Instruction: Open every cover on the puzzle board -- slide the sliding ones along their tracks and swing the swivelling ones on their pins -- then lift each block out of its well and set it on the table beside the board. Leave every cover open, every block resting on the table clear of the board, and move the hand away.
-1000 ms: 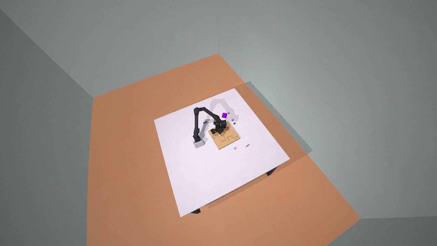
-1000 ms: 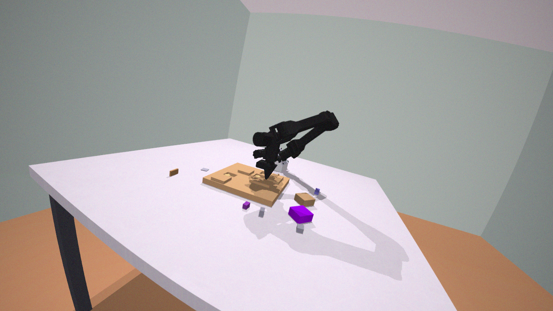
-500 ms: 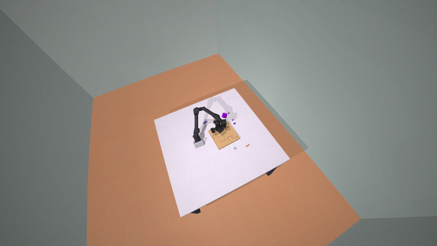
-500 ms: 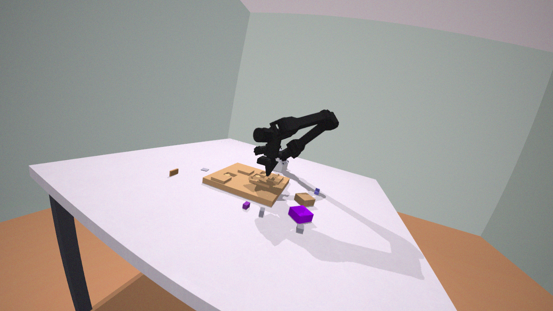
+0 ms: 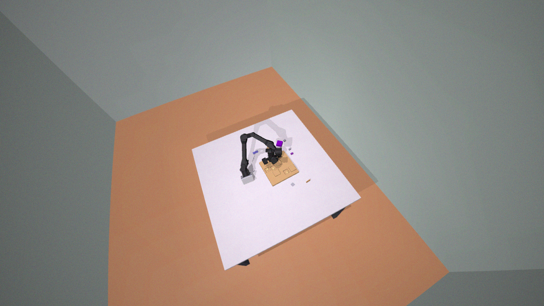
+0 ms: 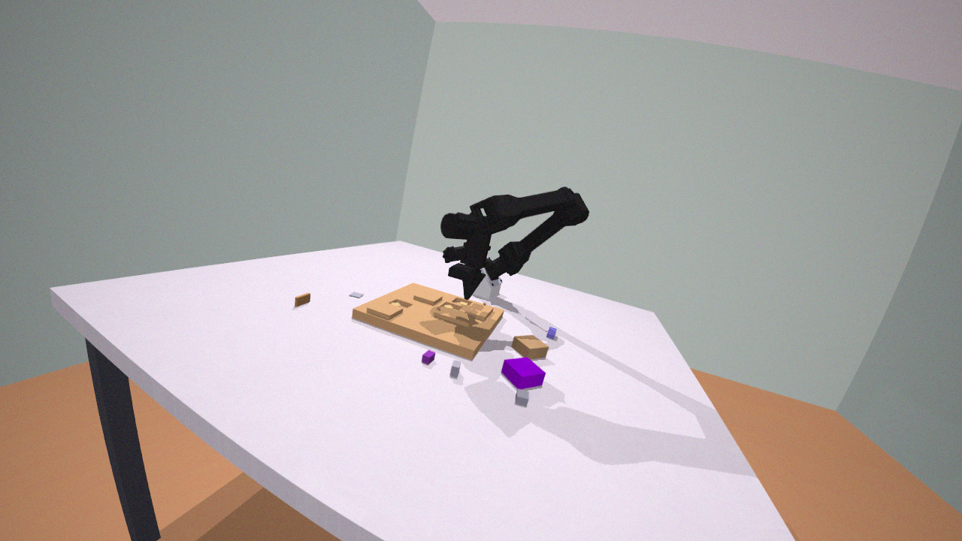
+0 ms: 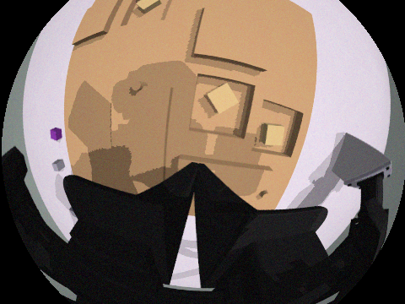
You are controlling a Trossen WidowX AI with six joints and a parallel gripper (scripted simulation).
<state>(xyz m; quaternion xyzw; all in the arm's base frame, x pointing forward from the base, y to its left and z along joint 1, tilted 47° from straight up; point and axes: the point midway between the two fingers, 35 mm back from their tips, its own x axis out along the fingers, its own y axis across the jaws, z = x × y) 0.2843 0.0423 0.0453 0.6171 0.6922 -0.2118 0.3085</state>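
Observation:
The tan puzzle board lies on the table, partly in the arm's shadow. In the wrist view one pale block sits turned in a wide open well, another pale block in a smaller open well to its right, and a third pale block shows at the top edge. A large cover and a cover at top left stand raised beside wells. A shaded raised edge shows just ahead of the fingers. My gripper is shut and empty, tips together, low over the board. Its fingers hide the board beneath.
Beside the board lie a large purple block, a brown block, a small purple cube, grey pieces, a blue piece, a thin brown piece and a flat grey tile.

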